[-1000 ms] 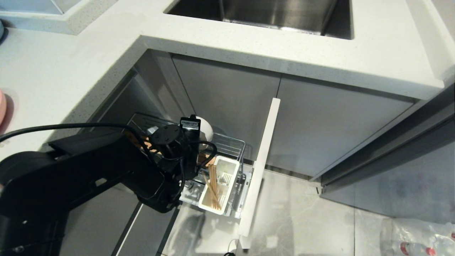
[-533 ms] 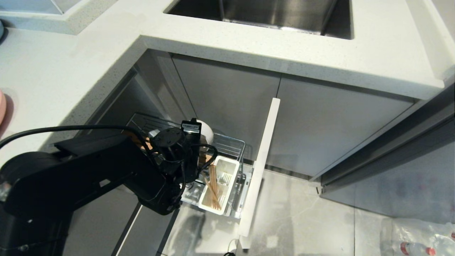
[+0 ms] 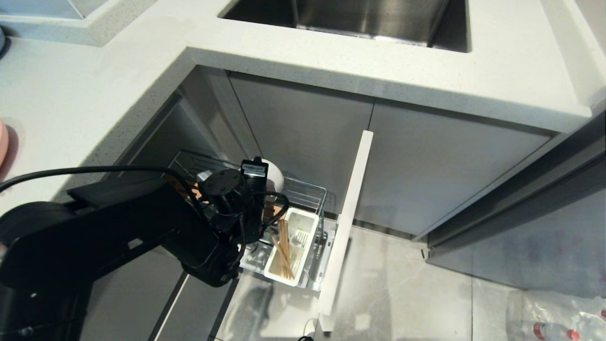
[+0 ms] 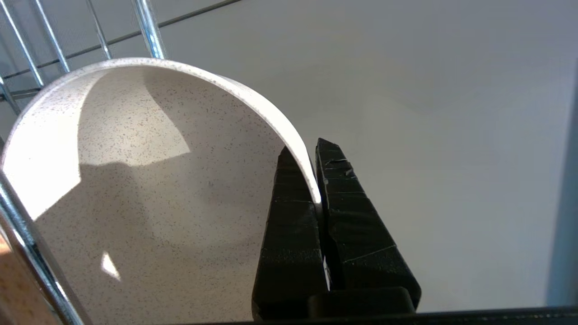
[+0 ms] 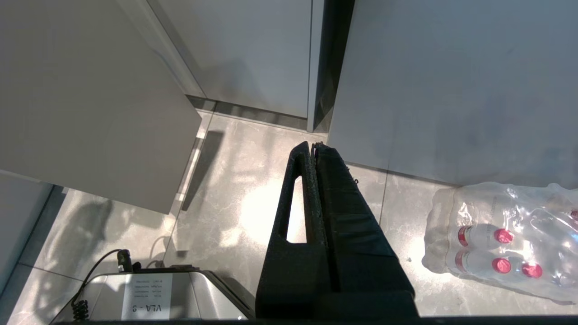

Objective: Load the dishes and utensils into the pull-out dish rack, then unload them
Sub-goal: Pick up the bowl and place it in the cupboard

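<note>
The cream speckled bowl stands on edge in the chrome pull-out dish rack. My left gripper is shut on the bowl's rim, one finger inside the bowl and one outside. In the head view the left wrist hides those fingers, and only the bowl's top shows behind it. Wooden chopsticks lie in the rack's white cutlery box. An edge of the pink plate shows on the counter at far left. My right gripper hangs shut and empty over the floor.
The pale drawer front stands out from the cabinet, right of the rack. The white counter and a steel sink lie above. Rack wires rise behind the bowl. A pack of water bottles sits on the floor.
</note>
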Robot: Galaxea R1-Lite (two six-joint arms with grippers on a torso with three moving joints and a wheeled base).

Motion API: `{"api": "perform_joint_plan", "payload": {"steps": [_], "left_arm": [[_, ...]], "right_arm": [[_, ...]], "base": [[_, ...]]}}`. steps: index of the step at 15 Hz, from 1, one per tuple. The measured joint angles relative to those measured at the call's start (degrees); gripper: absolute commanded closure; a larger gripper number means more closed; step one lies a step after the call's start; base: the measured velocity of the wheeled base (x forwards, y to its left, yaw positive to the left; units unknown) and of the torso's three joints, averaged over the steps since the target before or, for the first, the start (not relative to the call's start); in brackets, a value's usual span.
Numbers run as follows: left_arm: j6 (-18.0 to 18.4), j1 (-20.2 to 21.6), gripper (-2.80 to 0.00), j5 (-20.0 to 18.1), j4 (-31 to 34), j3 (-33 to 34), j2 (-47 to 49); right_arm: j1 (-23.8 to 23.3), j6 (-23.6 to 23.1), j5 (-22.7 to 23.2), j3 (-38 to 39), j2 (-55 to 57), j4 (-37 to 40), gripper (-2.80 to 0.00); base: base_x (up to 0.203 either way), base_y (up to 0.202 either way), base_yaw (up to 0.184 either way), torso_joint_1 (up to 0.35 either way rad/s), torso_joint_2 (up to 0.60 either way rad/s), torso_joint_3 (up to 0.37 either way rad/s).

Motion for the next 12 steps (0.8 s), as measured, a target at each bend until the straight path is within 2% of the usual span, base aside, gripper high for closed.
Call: {"api": "perform_joint_plan", "payload": {"steps": [3,4,12], "left_arm": [[0.0,-0.1,0.00,-0.2,0.0,0.1,-0.2],[0.1,-0.1,-2.80,-0.2,0.0,0.1,-0.2],[0.2,-0.4,-2.80,-0.9,0.0,2.4,-0.9]], "right_arm": [[0.0,0.0,0.0,0.0,0.0,0.0,0.00],[0.0,0.0,0.0,0.0,0.0,0.0,0.00],[0.0,0.0,0.0,0.0,0.0,0.0,0.00]], "base": [[0.000,0.000,0.000,0.000,0.00,0.000],[0.000,0.000,0.000,0.000,0.00,0.000],[0.000,0.000,0.000,0.000,0.00,0.000]]}}
